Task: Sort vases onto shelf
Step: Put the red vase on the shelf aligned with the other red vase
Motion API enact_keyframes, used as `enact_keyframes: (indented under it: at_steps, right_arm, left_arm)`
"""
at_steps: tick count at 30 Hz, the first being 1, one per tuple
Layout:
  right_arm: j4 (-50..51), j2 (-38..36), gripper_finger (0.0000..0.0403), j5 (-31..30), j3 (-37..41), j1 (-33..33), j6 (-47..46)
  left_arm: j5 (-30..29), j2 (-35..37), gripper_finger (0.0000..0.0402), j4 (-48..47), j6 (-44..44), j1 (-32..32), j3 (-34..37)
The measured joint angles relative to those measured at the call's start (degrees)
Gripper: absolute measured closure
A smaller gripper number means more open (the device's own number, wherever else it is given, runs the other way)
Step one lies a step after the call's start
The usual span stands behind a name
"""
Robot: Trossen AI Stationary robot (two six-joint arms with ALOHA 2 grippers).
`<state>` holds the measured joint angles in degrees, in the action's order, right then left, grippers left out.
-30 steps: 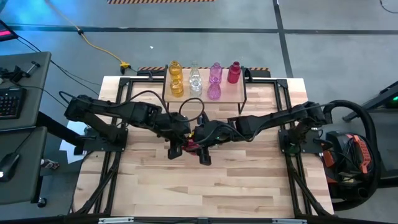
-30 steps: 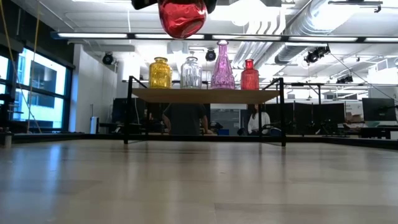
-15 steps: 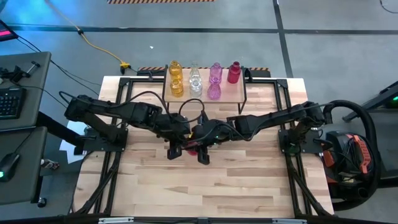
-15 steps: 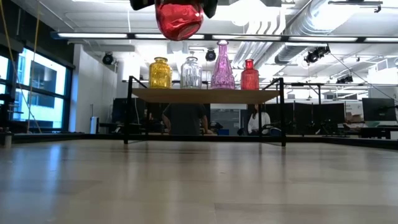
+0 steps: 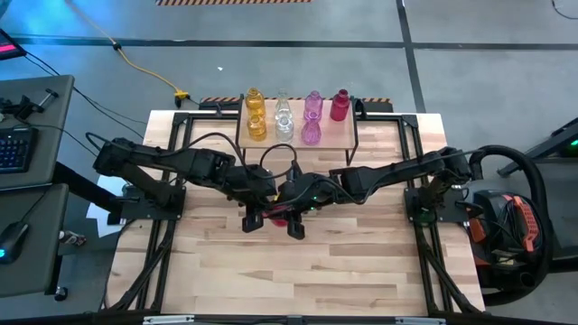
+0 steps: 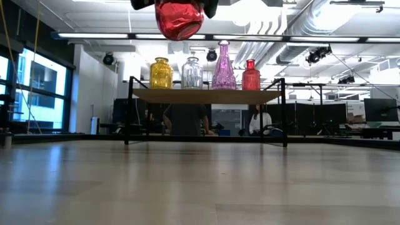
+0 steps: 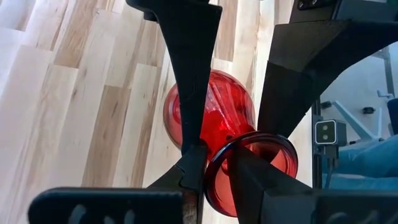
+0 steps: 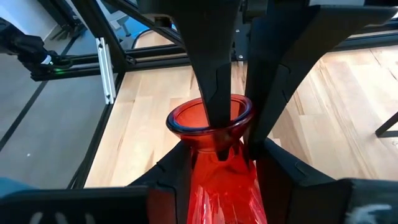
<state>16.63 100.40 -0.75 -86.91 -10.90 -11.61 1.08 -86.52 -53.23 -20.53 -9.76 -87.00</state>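
Here the translucent red vase [image 6: 180,19], bulbous and seemingly ribbed, hangs gripped by left claw [image 7: 214,165] and right claw [image 8: 233,140].

The high view looks straight down on the worktop [image 5: 298,271]; the low view looks level across it, far from the shelf [image 6: 206,95]. Both wrist views sit close above one red vase [image 7: 208,115].
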Motion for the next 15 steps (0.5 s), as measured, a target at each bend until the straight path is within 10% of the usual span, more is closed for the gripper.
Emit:
enact_keyframes:
  at_steps: [15]
  right_arm:
    - [-0.08,0.0,0.0292,0.0,0.0,-0.02,-0.01]
  left_arm:
    - [-0.02,0.0,0.0338,0.02,-0.13,0.0,-0.02]
